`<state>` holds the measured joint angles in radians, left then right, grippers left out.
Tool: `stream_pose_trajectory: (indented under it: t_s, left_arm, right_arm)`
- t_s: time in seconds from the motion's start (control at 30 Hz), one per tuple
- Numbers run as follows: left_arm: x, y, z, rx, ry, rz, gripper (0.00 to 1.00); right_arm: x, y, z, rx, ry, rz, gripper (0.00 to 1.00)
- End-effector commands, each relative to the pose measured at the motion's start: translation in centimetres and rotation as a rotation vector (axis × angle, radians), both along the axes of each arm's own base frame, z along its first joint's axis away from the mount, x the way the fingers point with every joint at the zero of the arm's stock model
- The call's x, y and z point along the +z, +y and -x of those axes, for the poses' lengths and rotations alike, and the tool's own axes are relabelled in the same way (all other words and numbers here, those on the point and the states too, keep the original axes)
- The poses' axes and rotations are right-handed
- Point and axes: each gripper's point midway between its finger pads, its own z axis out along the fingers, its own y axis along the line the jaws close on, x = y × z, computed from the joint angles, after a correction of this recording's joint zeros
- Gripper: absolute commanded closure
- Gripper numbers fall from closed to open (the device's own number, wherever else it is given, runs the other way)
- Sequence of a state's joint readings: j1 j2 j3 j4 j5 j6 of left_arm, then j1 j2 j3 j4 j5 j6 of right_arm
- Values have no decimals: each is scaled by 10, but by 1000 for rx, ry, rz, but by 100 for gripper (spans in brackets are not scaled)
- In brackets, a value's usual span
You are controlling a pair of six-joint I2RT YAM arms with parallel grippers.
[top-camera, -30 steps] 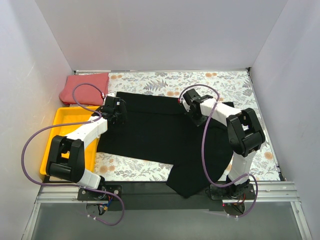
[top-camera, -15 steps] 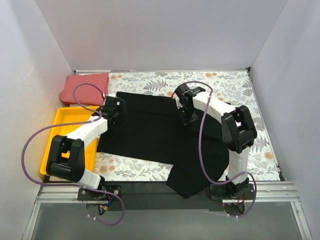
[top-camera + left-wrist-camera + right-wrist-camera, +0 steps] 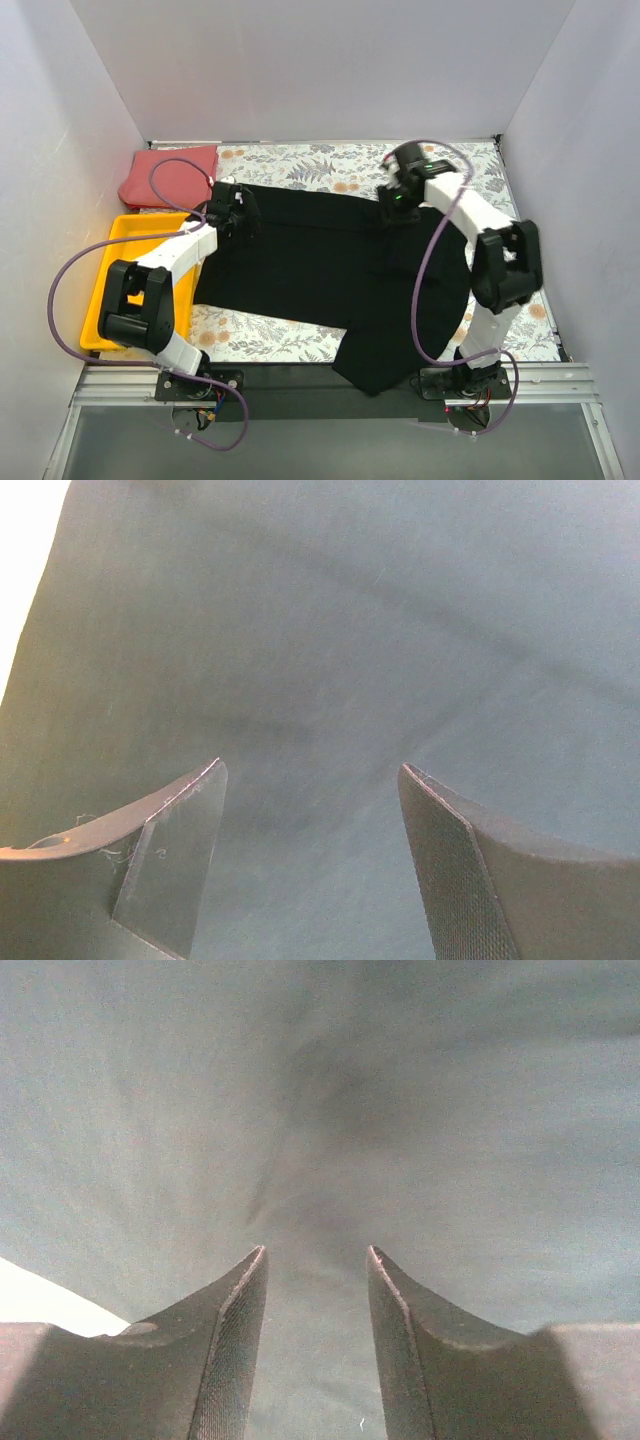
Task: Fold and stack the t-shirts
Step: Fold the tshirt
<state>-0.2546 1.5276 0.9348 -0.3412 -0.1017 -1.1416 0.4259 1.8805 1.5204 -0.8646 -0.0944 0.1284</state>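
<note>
Right gripper (image 3: 398, 200) lifted and shifted slightly farther, near the far edge of the black t-shirt (image 3: 310, 260), which lies spread flat, near end drooping off the table. Coral-red t-shirt (image 3: 168, 177) sits far-left. Left gripper (image 3: 238, 210) nudged farther too. Both are part-open above black cloth, gripping nothing. My guess: lining up a fold.

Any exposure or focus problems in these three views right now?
Top external: evenly lit and sharp except for the motion-blurred right arm; the large plain black cloth t-shirt shows little detail. Left wrist: that shirt reads washed-out grey-green, with a blown-out white patch top left. Right wrist: same washed-out cloth, blown-out white patch lower left.
</note>
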Motion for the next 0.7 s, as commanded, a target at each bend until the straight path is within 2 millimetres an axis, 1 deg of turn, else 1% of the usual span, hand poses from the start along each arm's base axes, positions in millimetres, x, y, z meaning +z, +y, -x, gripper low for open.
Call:
stream_pose_trajectory:
  t_s: [0.0, 0.03, 0.07, 0.1, 0.13, 0.17, 0.2, 0.23, 0.3, 0.33, 0.37, 0.4, 0.43, 0.47, 0.5, 0.53, 0.6, 0.63, 0.67]
  left_arm:
    - [28, -3, -39, 40, -72, 73, 32]
    - [29, -2, -49, 53, -76, 80, 32]
    - [28, 4, -57, 77, -73, 88, 32]
    - [40, 4, -72, 82, -97, 105, 32]
    - [25, 6, -80, 96, -63, 101, 32]
    - [23, 10, -87, 108, -62, 101, 32]
    - [32, 11, -103, 116, -89, 102, 32]
    - [19, 13, -110, 125, -65, 92, 32]
    - [16, 16, -125, 133, -69, 87, 32]
    - [26, 17, -139, 134, -100, 84, 33]
    - [13, 19, -144, 138, -78, 71, 33]
    - [11, 21, -149, 133, -81, 60, 34]
    - [15, 23, -158, 138, -98, 49, 34]
    - [6, 25, -160, 141, -83, 37, 35]
    - [4, 27, -164, 145, -85, 32, 35]
    - [1, 29, -167, 139, -83, 23, 35]
    - [-8, 32, -174, 141, -74, 13, 36]
    - [-11, 34, -175, 141, -68, 9, 36]
    - [-14, 34, -176, 140, -65, 8, 36]
  right_arm:
    - [64, -48, -59, -272, -237, -213, 48]
    - [72, -81, -76, -384, -319, -272, 47]
    - [74, -95, -83, -440, -353, -311, 44]
    - [78, -103, -88, -505, -364, -374, 42]
    - [74, -135, -97, -589, -420, -396, 41]
    - [72, -146, -101, -621, -433, -416, 42]
    - [70, -162, -102, -667, -437, -445, 43]
    - [58, -169, -103, -699, -419, -455, 45]
    - [52, -183, -111, -722, -439, -459, 46]
    - [42, -196, -113, -749, -433, -448, 48]
    - [38, -202, -117, -755, -450, -452, 48]
    - [35, -210, -118, -763, -453, -471, 48]
    - [27, -213, -120, -781, -439, -491, 49]
    - [23, -216, -121, -790, -440, -508, 49]
    - [26, -223, -128, -793, -471, -530, 49]
    - [17, -225, -131, -809, -457, -542, 49]
    - [16, -230, -139, -807, -481, -565, 49]
    - [6, -231, -142, -826, -459, -578, 49]
    - [3, -232, -144, -831, -453, -583, 48]
